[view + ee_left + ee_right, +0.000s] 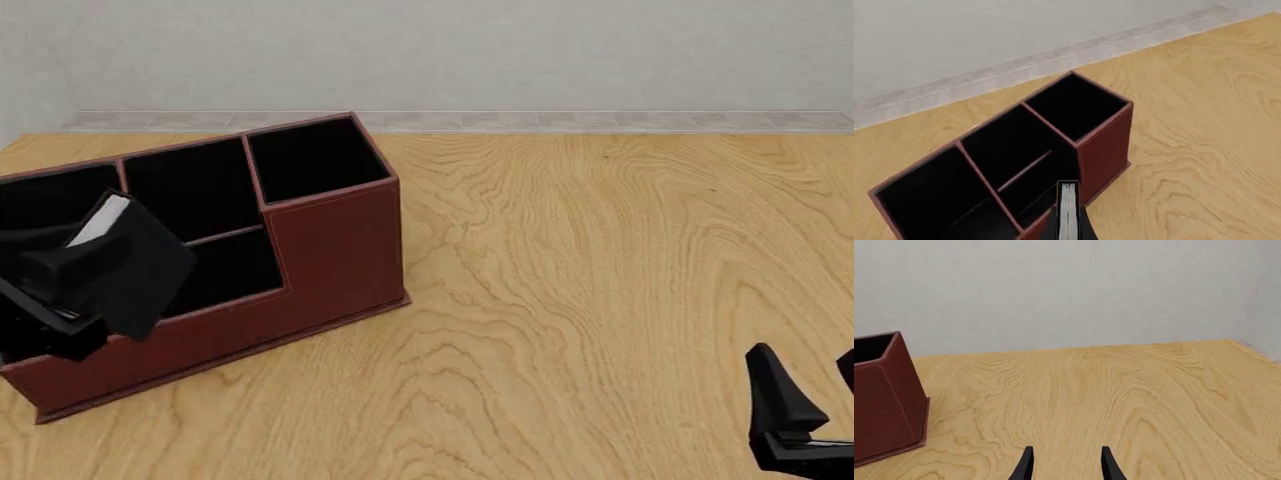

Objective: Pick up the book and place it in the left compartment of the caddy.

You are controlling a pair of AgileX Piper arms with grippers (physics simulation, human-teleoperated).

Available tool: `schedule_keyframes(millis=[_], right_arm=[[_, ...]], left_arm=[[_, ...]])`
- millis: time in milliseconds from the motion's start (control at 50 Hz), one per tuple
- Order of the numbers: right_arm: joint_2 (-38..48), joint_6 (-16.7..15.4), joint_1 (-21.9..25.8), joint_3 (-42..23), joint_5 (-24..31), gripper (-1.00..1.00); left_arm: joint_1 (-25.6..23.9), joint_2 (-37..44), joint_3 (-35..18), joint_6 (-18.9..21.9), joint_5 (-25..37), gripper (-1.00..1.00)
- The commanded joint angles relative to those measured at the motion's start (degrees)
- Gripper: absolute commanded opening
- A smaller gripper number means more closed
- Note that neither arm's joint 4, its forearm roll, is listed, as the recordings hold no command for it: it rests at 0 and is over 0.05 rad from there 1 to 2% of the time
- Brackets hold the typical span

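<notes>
The reddish-brown caddy stands at the table's left, angled, its black interior facing up. Its wide left compartment is at the far left end. The small black book hangs tilted in the air over the caddy's low front, white page edges up, with my left gripper shut on it. In the left wrist view the book shows edge-on between the fingers, above the caddy by its shelf-split middle section; the left compartment lies beside it. My right gripper stands open and empty at the front right, far from the caddy.
Bare wooden tabletop stretches from the caddy to the right edge. A grey wall with a pale skirting strip runs behind the table. The right wrist view shows the open right gripper and the caddy's small end section.
</notes>
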Motion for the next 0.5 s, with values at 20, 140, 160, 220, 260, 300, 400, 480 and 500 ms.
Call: schedule_keyframes(millis=[20,140,160,220,260,300,400,480,500], right_arm=[[0.01,0.07,-0.05,-0.02,-0.03,1.00],[-0.28,0.07,-0.14,-0.02,0.20,1.00],[-0.30,0.07,-0.14,-0.02,0.20,1.00],[-0.43,0.09,-0.24,0.01,0.21,1.00],[-0.68,0.09,-0.25,0.00,0.45,1.00],[-0.66,0.16,-0.25,0.00,0.44,1.00],[-0.76,0.24,-0.25,-0.02,0.49,1.00],[-0.78,0.33,-0.28,-0.01,0.46,1.00],[-0.86,0.34,-0.29,0.00,0.54,1.00]], left_arm=[[4.17,0.35,-4.28,0.31,1.35,-1.00],[9.04,2.15,-5.30,0.83,1.28,-1.00],[9.34,2.61,-5.64,0.71,1.31,-1.00],[12.93,3.88,-6.02,1.49,0.79,-1.00],[15.00,5.19,-6.52,1.39,0.88,-1.00],[16.16,6.07,-6.90,1.37,0.82,-1.00],[18.92,7.65,-7.50,1.51,0.27,-1.00],[21.11,8.95,-8.06,1.24,-0.21,-1.00],[21.78,9.12,-8.11,1.53,-0.30,-1.00]])
